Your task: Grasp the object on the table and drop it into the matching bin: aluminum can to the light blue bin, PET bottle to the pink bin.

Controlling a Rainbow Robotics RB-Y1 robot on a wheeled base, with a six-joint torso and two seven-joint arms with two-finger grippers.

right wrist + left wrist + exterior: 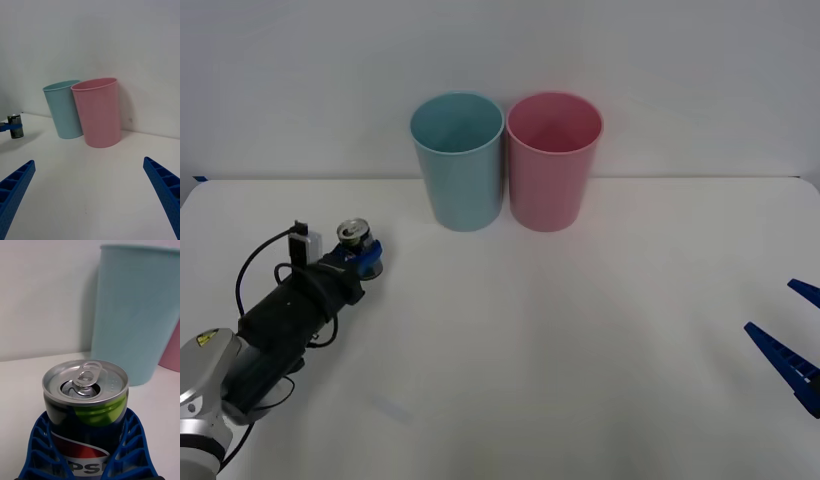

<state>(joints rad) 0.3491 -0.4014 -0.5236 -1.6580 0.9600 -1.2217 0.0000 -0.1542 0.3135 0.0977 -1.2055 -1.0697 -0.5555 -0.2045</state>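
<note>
- We see the left gripper (363,258) clenched around the small dark aluminum can (357,240), upright above the white table (580,330); the tall light blue plastic bin (459,160) stands beyond it, toward the robot's right.
- Our left wrist view shows ribbed fingers (129,442) hugging the can; the right gripper (90,187) waits released, well apart.

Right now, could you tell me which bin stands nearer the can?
The light blue bin; it stands between the can and the pink bin.
</note>
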